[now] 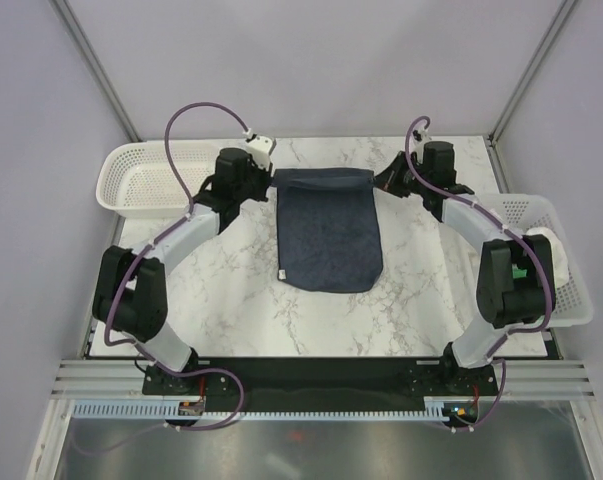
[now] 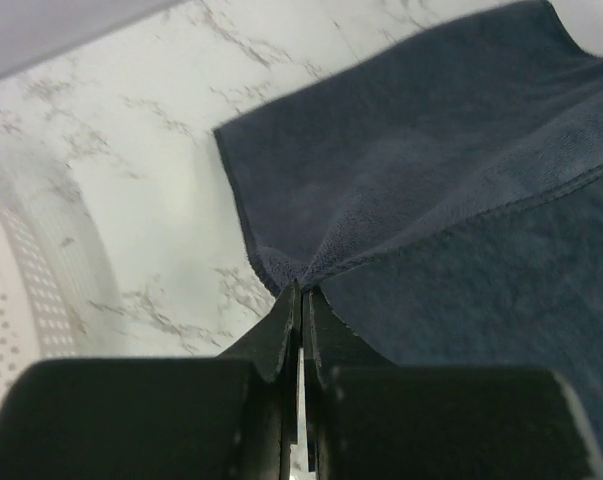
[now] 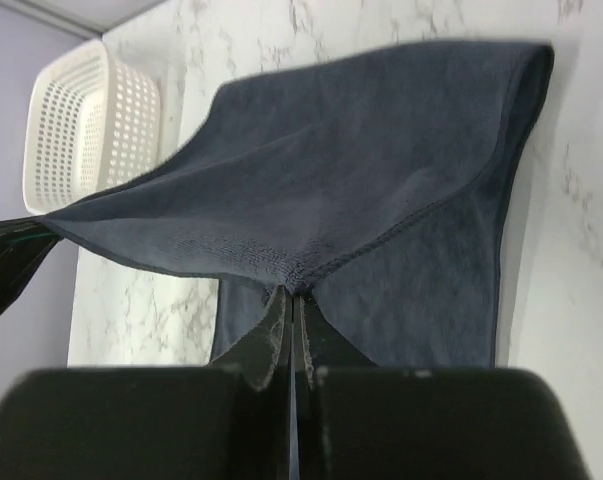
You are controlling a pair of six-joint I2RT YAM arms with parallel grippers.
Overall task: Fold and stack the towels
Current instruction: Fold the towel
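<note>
Pressed together close to each wrist lens, both pairs of black fingers grip the dark blue towel. The left gripper pinches its 11 o'clock corner and the right gripper its 1 o'clock corner. Between them the far hem is lifted well off the marble table and hangs slightly taut. The rest of the cloth lies flat toward 6 o'clock at the table's middle. One white basket sits at 10 o'clock. Another basket sits at 3 o'clock, holding something white.
</note>
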